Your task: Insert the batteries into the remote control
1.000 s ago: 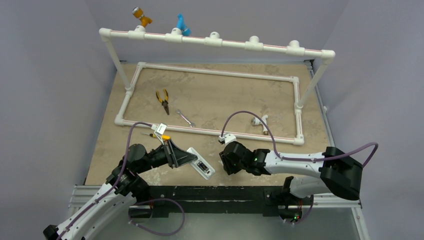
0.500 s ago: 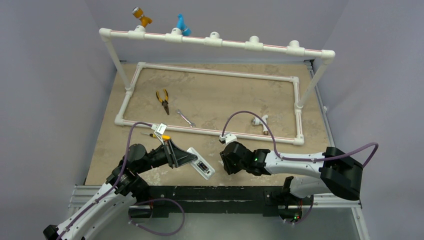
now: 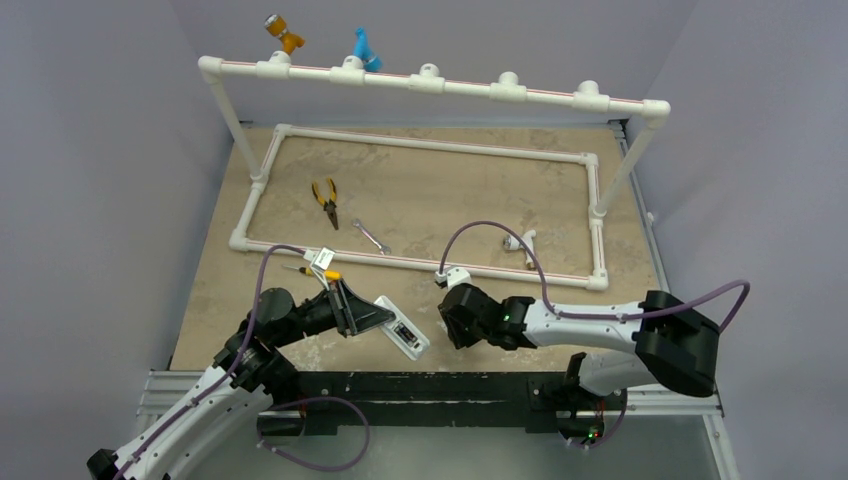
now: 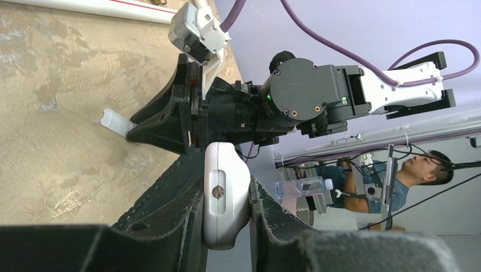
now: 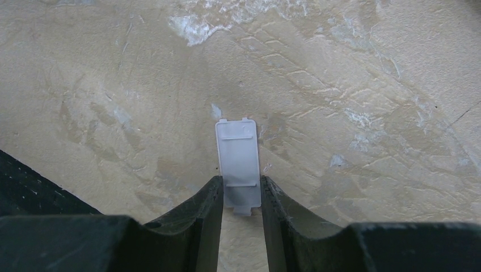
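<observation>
Gripping the seemingly light, stiff, slippery white plastic remote control (image 4: 226,170) by its front and back faces is the left gripper (image 4: 226,195); the right gripper (image 5: 241,184) is pinching a flat white cover (image 5: 238,150).

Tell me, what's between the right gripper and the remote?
Nothing, just bare table, as the top view shows. The remote is clamped in the left gripper; the right gripper straddles the small white cover.

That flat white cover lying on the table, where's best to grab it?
Grip the cover across its two long edges, coming down from above with the right gripper: it lies flat on the table, and its narrow width fits between the jaws.
</observation>
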